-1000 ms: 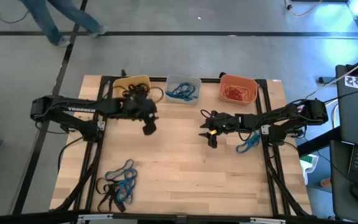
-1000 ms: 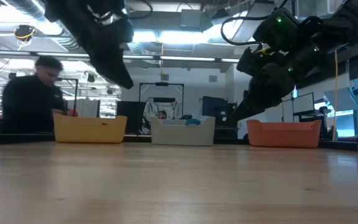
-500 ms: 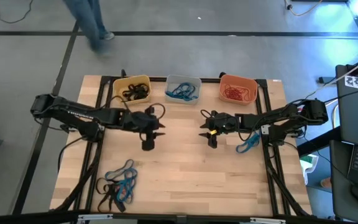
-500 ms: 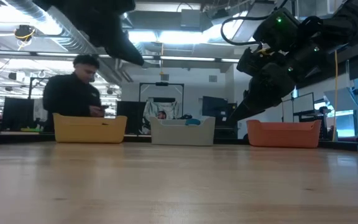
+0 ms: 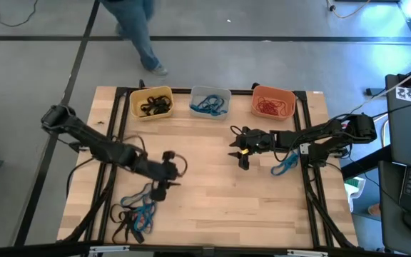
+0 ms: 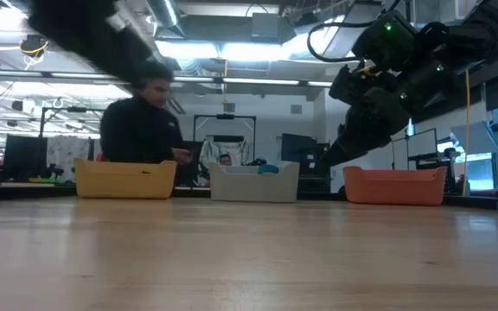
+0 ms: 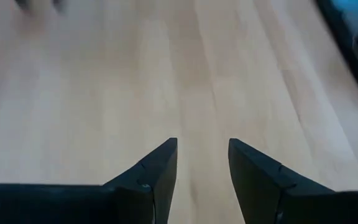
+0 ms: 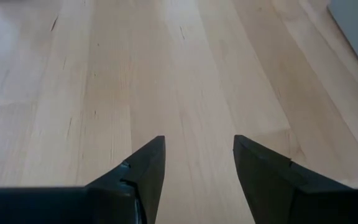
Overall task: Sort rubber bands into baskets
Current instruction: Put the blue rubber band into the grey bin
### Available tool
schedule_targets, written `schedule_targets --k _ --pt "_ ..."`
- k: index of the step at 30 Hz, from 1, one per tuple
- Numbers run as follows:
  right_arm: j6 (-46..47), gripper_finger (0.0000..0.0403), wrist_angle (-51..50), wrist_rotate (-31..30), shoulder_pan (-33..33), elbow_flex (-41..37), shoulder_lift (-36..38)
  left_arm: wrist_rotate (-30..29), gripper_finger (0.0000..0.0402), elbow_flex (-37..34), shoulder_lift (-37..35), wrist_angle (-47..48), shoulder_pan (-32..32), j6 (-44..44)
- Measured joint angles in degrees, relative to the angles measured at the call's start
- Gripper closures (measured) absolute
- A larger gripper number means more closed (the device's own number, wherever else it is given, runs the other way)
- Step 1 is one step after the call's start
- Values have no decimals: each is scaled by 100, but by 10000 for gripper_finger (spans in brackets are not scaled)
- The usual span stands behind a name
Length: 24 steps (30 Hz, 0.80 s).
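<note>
Rubber bands (image 5: 135, 212), a loose heap of black and blue loops, left lying near the table's (image 5: 205, 200) front left corner. More already sorted along the far edge: black ones in the yellow basket (image 5: 151, 102), blue in the pale grey basket (image 5: 210, 102), red-orange in the orange basket (image 5: 272, 101). A further blue bunch (image 5: 285, 166) seen close to the right edge, partly under the right arm.

Left gripper (image 5: 157, 191) stretched out above the far-right fringe of the heap, fingers (image 7: 159, 171) parted and holding nothing, only bare wood between them in the left wrist view; not touching the bands.

Right gripper (image 5: 242, 163) poised over open wood right of the table's centre, well short of the baskets, fingers (image 8: 146, 168) likewise spread and empty. Same gripper (image 6: 334, 151) hung high above the surface in the low view, between the grey tub (image 6: 255, 182) and the orange tub (image 6: 394, 185).

A person (image 6: 143, 130) in dark clothing pictured on the floor beyond the far edge, behind the yellow tub (image 6: 125, 180).
</note>
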State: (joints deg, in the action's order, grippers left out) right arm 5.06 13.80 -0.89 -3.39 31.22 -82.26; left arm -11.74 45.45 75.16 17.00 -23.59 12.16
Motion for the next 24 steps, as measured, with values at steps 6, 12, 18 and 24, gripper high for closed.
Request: schedule_targets --k 6,12,18,24 --pt "-386 212 265 -2 2 0 0 81 260 0 276 1296 -606 1680" --pt "-704 212 558 -2 2 0 0 114 260 0 272 2744 -814 3304" --pt "-834 212 599 -2 2 0 0 267 260 -11 272 3374 -966 3970" --pt "-828 212 577 -2 -1 0 0 277 260 -552 268 2893 -983 4205"
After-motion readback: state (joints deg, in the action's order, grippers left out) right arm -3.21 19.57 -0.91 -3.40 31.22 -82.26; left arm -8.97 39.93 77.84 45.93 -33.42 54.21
